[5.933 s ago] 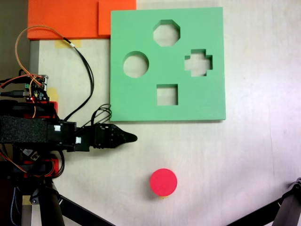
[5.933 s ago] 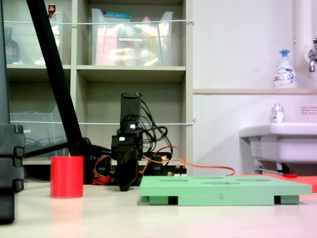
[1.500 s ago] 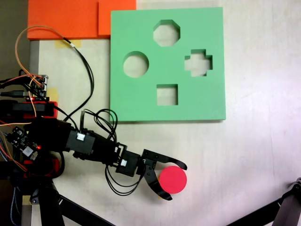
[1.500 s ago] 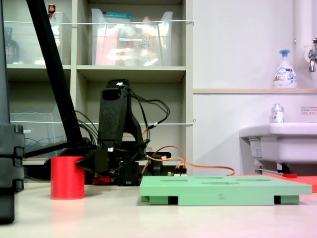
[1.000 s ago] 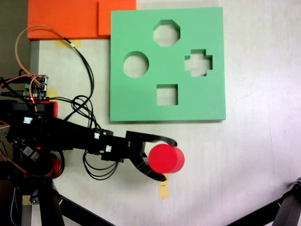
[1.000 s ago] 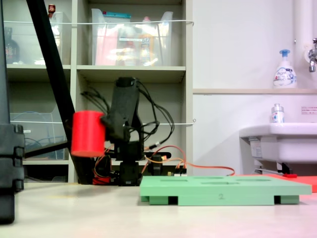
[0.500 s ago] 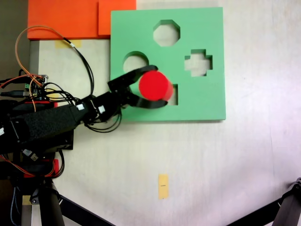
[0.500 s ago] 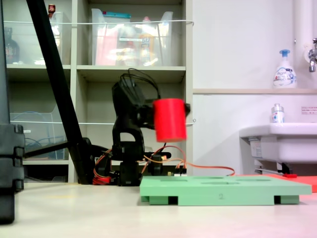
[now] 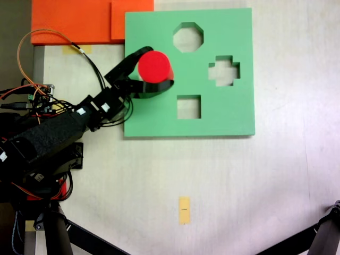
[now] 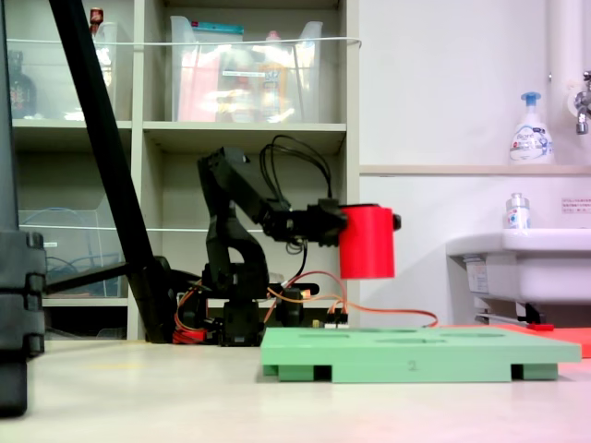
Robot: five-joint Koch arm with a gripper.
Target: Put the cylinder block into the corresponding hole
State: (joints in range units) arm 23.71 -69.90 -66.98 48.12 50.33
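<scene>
One table (image 9: 255, 186) bears a green board (image 9: 223, 114) with octagon, cross and square cutouts showing in a fixed view from above. Arm (image 9: 53, 135) reaches from the left over the board's left part. Gripper (image 9: 159, 66) clasps the cylinder (image 9: 154, 66), held upright well above the board (image 10: 416, 355), covering the round hole.

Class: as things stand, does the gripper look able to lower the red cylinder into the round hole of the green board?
Probably yes. The gripper holds the cylinder block above the green board, roughly over where the round hole lies, and nothing stands between block and board.
</scene>
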